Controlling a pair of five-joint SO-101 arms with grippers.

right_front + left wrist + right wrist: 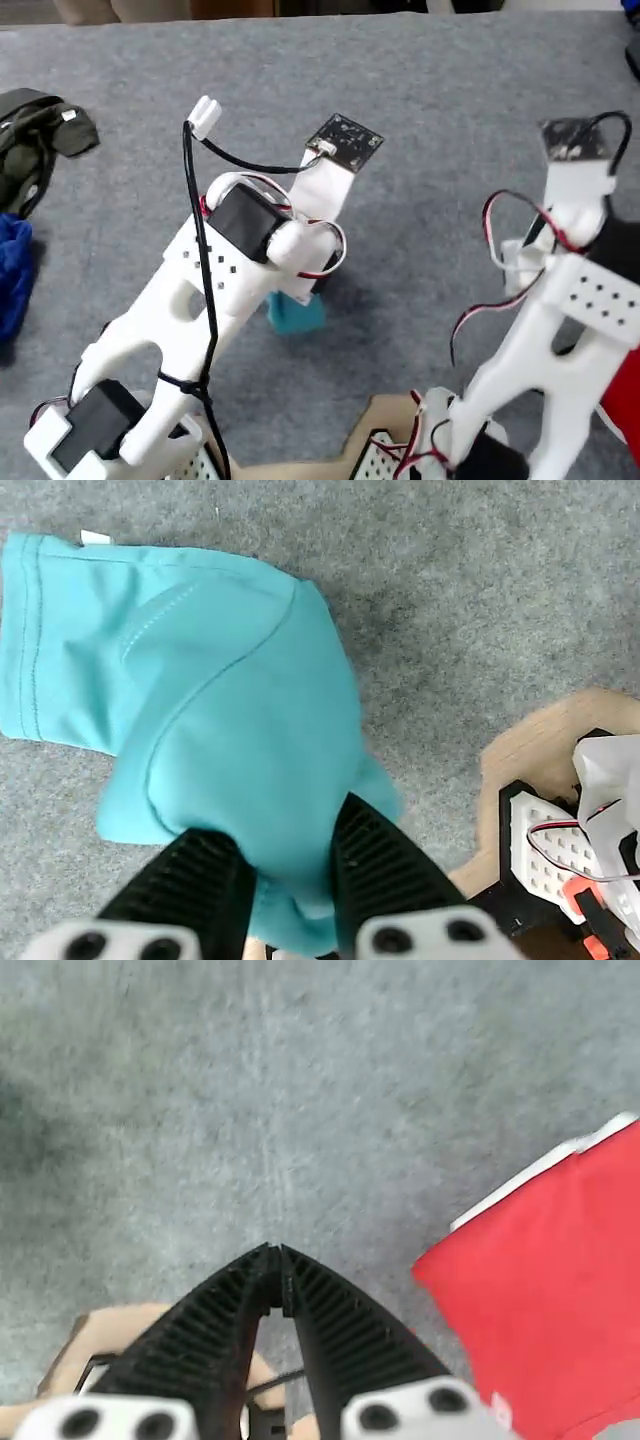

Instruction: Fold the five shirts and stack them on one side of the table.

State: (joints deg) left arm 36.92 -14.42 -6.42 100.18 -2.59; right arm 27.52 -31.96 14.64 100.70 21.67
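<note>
A teal shirt [210, 700] hangs crumpled above the grey table, with my left gripper [285, 865] shut on its near edge; the cloth bunches between the black fingers [375, 865]. From above, a corner of the teal shirt [297, 313] peeks out under the left arm [215, 270]. My right gripper [275, 1260] is shut with its tips together and nothing between them, well above bare table. A red shirt [545, 1290] lies beside it, and a strip of that red shirt [620, 410] shows past the right arm [560, 300]. An olive shirt [35, 140] and a blue shirt [12, 270] lie at the table's left edge.
The grey table [440, 110] stretches open toward the far side. The arms' wooden base plate [390, 415] and white mounts sit at the near edge, with a white mount and loose wires [565, 850] close to the teal shirt.
</note>
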